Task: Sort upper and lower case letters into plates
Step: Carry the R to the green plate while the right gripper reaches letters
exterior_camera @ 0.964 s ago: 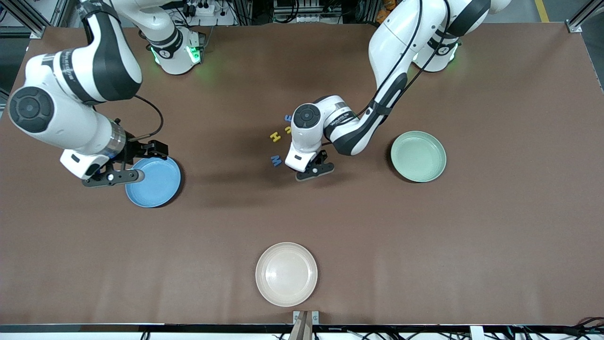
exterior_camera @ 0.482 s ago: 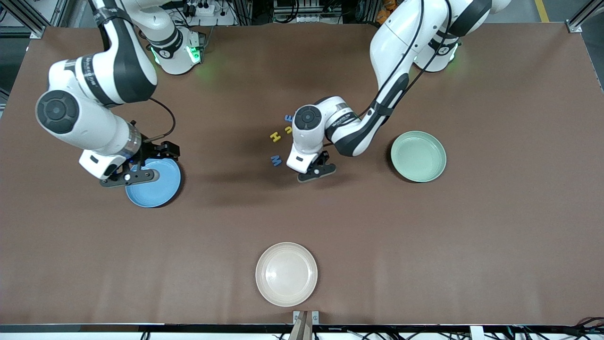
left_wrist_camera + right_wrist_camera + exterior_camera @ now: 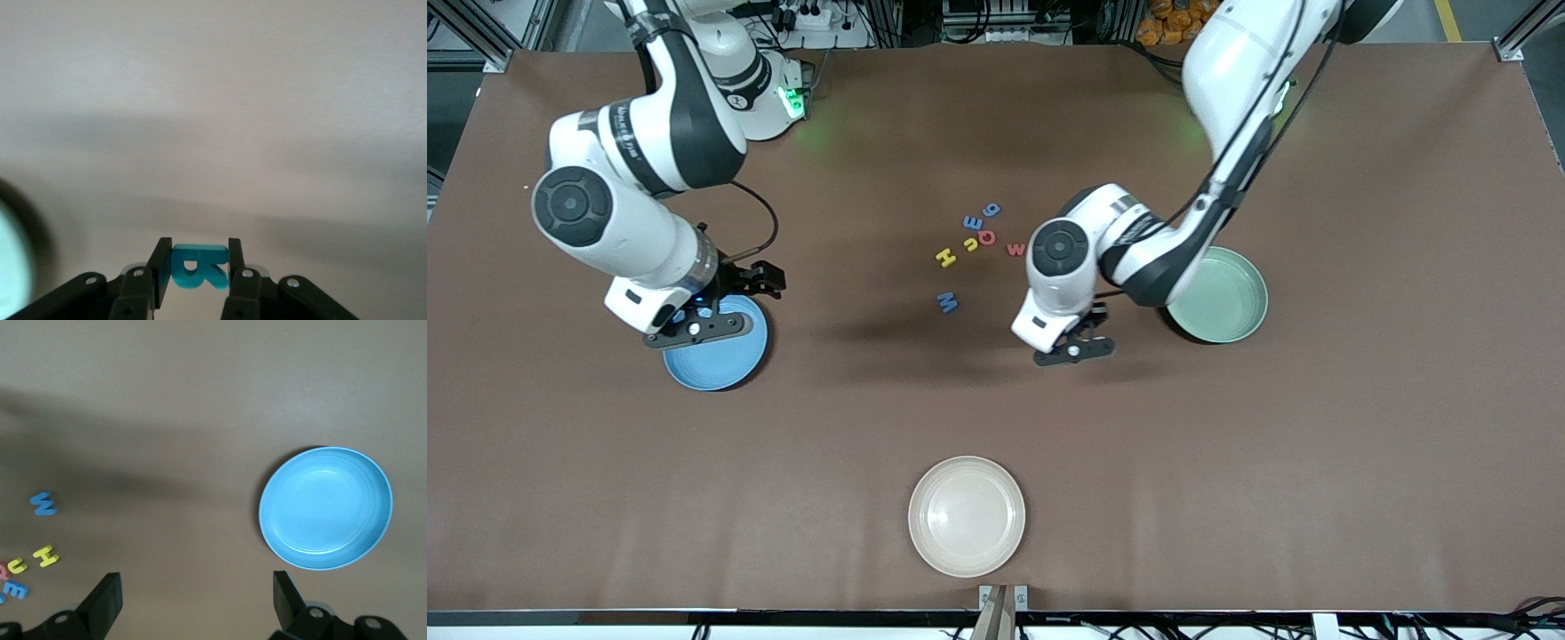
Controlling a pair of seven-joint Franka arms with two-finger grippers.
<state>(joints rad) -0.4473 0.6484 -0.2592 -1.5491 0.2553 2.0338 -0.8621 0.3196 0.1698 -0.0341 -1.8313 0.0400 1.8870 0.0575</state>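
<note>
My left gripper [image 3: 1074,349] is shut on a teal letter R [image 3: 199,267], held off the table between the loose letters and the mint green plate [image 3: 1223,298]. On the table lie a blue g [image 3: 990,211], blue E [image 3: 970,222], red O [image 3: 986,236], yellow u [image 3: 970,245], yellow H [image 3: 945,258], red w [image 3: 1016,250] and blue M [image 3: 947,303]. My right gripper [image 3: 694,327] hangs open by the blue plate [image 3: 720,360]. In its wrist view only bare table shows between its fingers [image 3: 107,600], with the blue plate [image 3: 325,508] off to one side.
A cream-white plate [image 3: 967,516] sits near the table's front edge, nearer the camera than the letters. The green plate's rim [image 3: 13,260] shows at the border of the left wrist view. Both coloured plates hold nothing.
The left arm has risen and moved toward the green plate with the teal R, uncovering the g, O and w. The right arm has shifted toward the table's middle, by the blue plate.
</note>
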